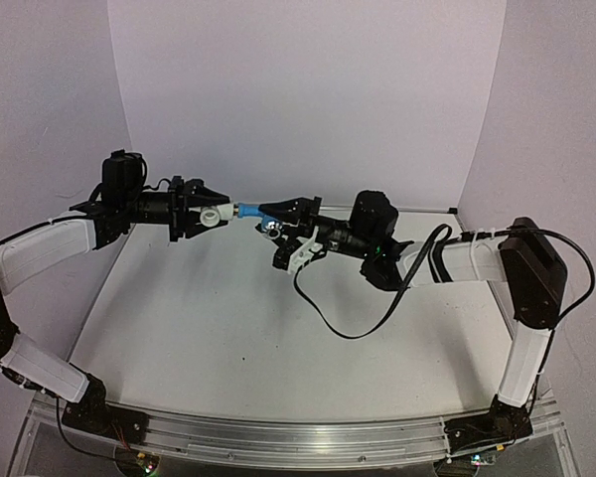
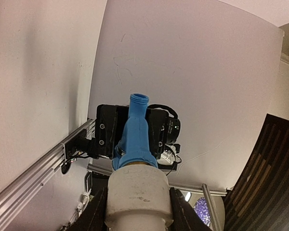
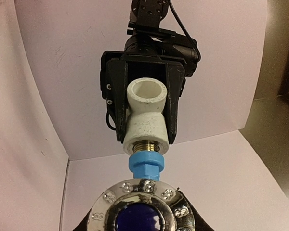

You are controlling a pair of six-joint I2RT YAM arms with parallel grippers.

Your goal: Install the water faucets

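Both arms meet in mid-air above the table. My left gripper [image 1: 207,215] is shut on the white plastic fitting [image 1: 212,216], an elbow piece with an open socket. My right gripper [image 1: 270,211] is shut on the light-blue tap body [image 1: 248,210], whose chrome handle [image 1: 270,228] hangs below. In the right wrist view the tap's blue hex collar [image 3: 145,165] and brass thread [image 3: 145,146] enter the white fitting [image 3: 145,120], with some thread still showing. In the left wrist view the blue tap [image 2: 136,139] sticks out of the fitting [image 2: 138,195].
A black cable [image 1: 348,320] loops from the right arm down above the white table. An aluminium rail [image 1: 278,432] carrying both arm bases runs along the near edge. Lilac walls close the back and sides.
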